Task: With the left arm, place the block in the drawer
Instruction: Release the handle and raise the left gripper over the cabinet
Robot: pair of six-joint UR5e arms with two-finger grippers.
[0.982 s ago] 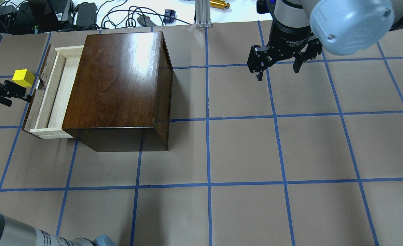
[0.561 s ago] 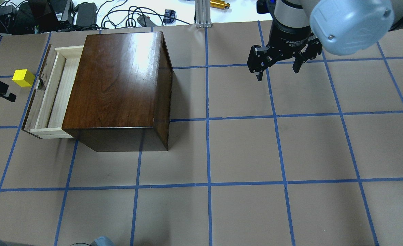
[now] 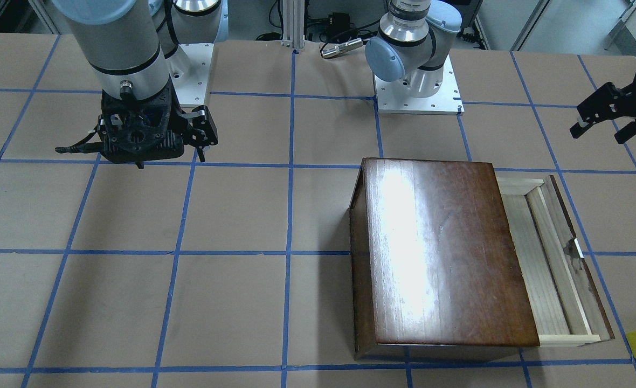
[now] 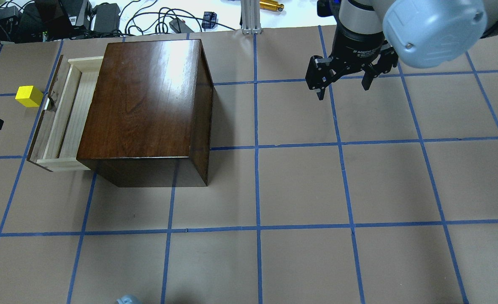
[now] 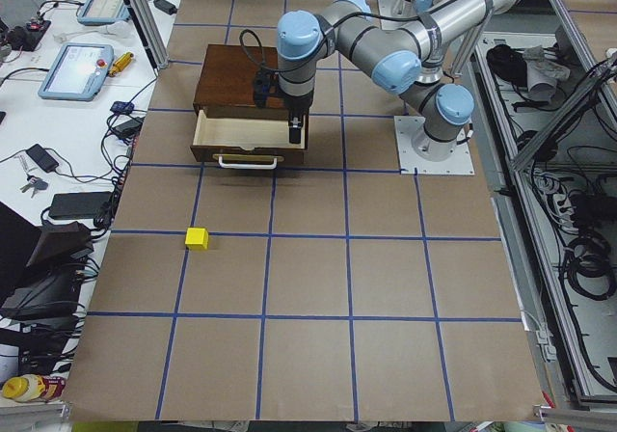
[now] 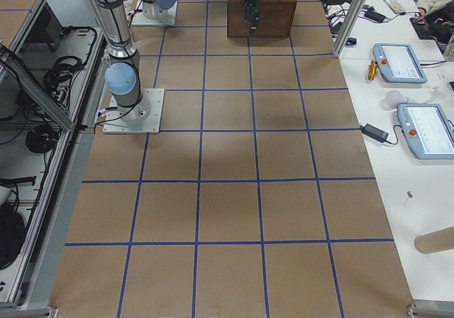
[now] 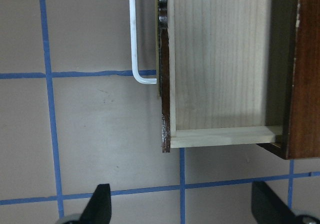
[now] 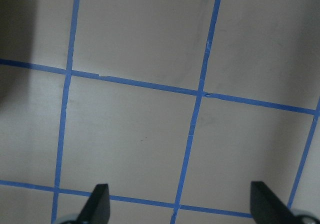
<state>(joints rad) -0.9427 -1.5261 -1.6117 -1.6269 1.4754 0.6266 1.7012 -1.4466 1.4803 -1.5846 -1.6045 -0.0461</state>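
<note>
Exterior left view: the block (image 5: 197, 238) lies nearest, on the bare tabletop (image 5: 308, 278), apart from the drawer (image 5: 249, 141) on its handle (image 7: 135, 44) side. The drawer is pulled out, with no block in it. The left tool (image 7: 182, 206) is held high near the drawer's end corner, fingers spread, nothing gripped. The right tool (image 4: 343, 90), farthest, is likewise spread and empty.

Step judged: draw the left arm up and back from the opened drawer. The tool should then be carried out past the handle, lowered squarely, and closed on two flat opposite faces of the block.

Against the overhead frame 1.0 s ago, the left tool is drawn back toward that view's left edge. Block and drawer are unmoved.
</note>
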